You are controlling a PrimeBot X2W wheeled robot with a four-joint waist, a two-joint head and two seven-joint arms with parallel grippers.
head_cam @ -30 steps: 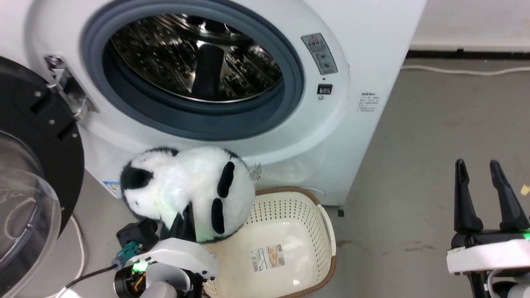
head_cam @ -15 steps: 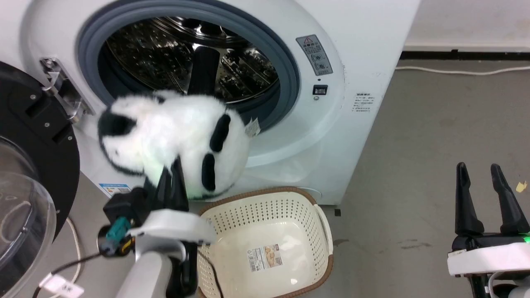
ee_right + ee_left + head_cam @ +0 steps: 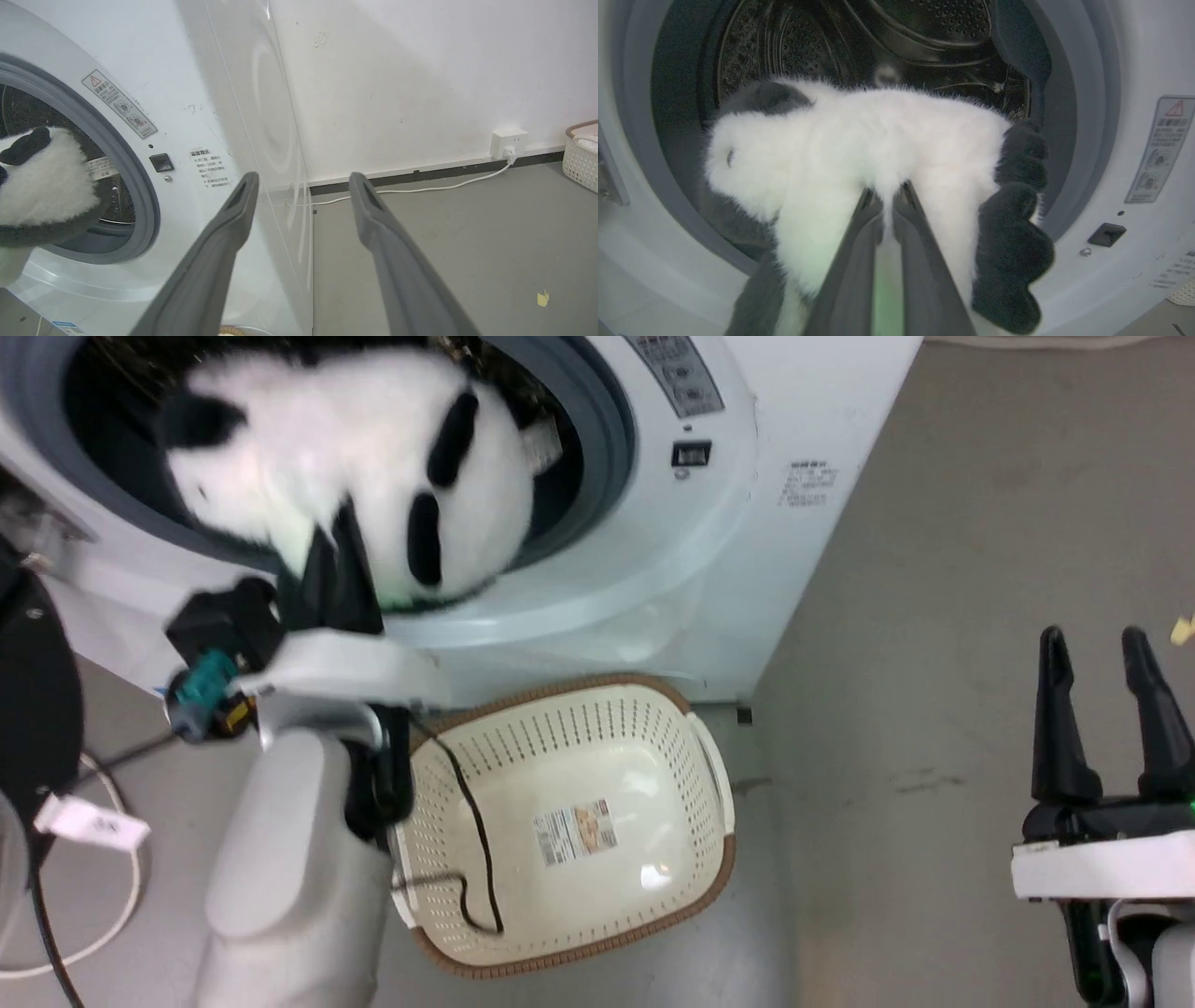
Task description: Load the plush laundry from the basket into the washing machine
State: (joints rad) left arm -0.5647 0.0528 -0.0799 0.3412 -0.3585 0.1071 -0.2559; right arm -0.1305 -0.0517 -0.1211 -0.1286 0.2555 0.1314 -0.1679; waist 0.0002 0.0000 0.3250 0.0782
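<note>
The plush laundry (image 3: 345,467), a fluffy white toy with black patches, hangs in front of the washing machine's (image 3: 747,523) round grey-gasketed opening. My left gripper (image 3: 327,569) is shut on its fur from below. In the left wrist view the plush laundry (image 3: 878,154) fills the mouth of the steel drum (image 3: 887,42), pinched between my left gripper (image 3: 888,196). The cream basket (image 3: 691,887) stands on the floor below the opening with just its label (image 3: 574,831) inside. My right gripper (image 3: 1111,653) stands open at the lower right, holding nothing, and my right gripper (image 3: 301,182) faces the washing machine's (image 3: 224,93) side.
The black-rimmed door (image 3: 28,709) hangs open at the left. A black cable (image 3: 471,821) from my left arm trails into the basket. White cords (image 3: 103,905) lie on the grey floor. A wall socket (image 3: 508,140) and a second basket (image 3: 581,156) stand far right.
My left gripper has lifted the plush laundry from above the basket up to the drum opening. The head camera has tilted down and shifted. The right gripper has moved slightly.
</note>
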